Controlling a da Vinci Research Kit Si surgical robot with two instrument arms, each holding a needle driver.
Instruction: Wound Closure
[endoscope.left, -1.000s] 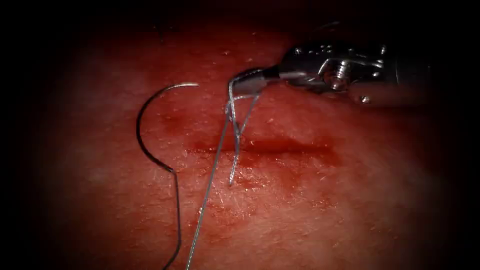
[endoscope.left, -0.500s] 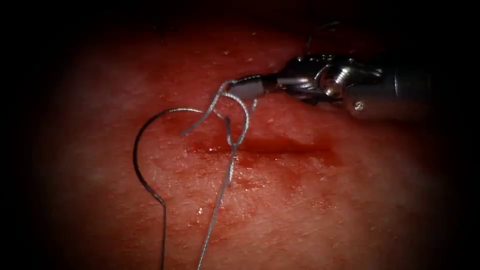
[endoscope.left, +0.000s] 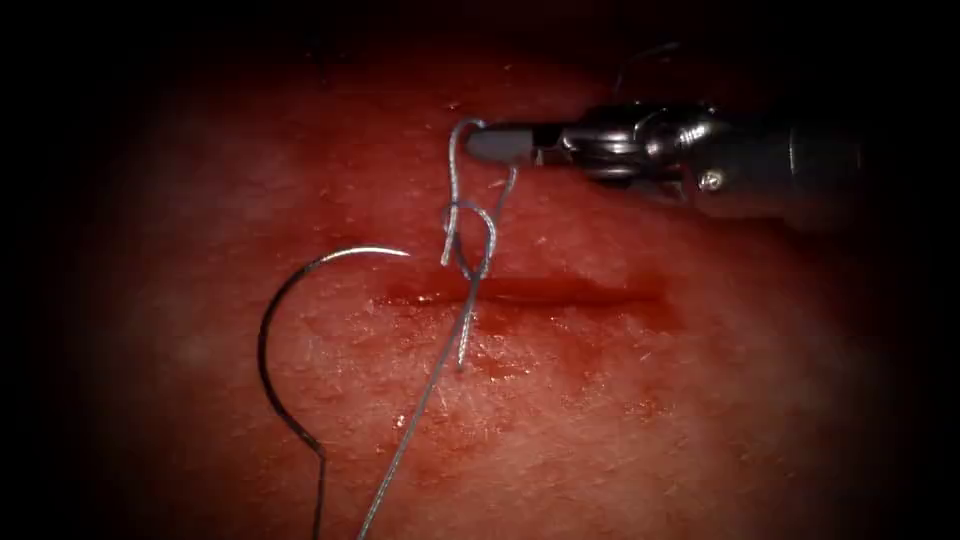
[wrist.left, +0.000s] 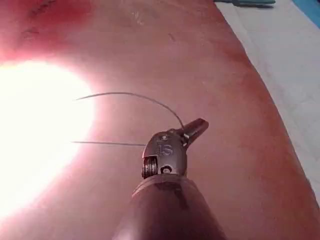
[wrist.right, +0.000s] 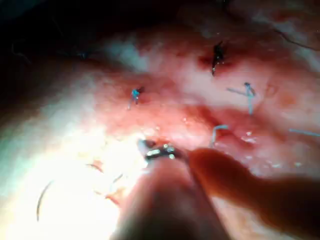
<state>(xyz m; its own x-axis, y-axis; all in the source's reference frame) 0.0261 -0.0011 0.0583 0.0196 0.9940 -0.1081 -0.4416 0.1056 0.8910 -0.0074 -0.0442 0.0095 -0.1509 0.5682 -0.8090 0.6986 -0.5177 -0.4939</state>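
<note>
My right tool (endoscope.left: 492, 143) comes in from the right above the cut (endoscope.left: 560, 292), its jaws shut on the thread (endoscope.left: 455, 170). From the jaws the thread drops into a small loop (endoscope.left: 472, 232) just over the cut's left end, then runs down and leftward (endoscope.left: 410, 425). The curved needle (endoscope.left: 262, 345) lies free on the tissue (endoscope.left: 620, 420), left of the cut, held by neither tool and not in the tissue. In the left wrist view my left tool (wrist.left: 196, 128) has its jaws shut where a thin arc of thread (wrist.left: 130, 95) ends. The right tool's jaws (wrist.right: 159, 151) hover over the tissue.
Short cut ends of thread (wrist.right: 247, 92) and older stitches (wrist.right: 135, 93) stand up from the tissue beyond the right tool. Red fluid (endoscope.left: 500, 360) wets the tissue around the cut. A pale cloth (wrist.left: 285, 60) borders the tissue's edge.
The right tool has lifted with the thread, and the loose strands have closed into a small loop over the cut. The needle has slid down and slightly left on the tissue.
</note>
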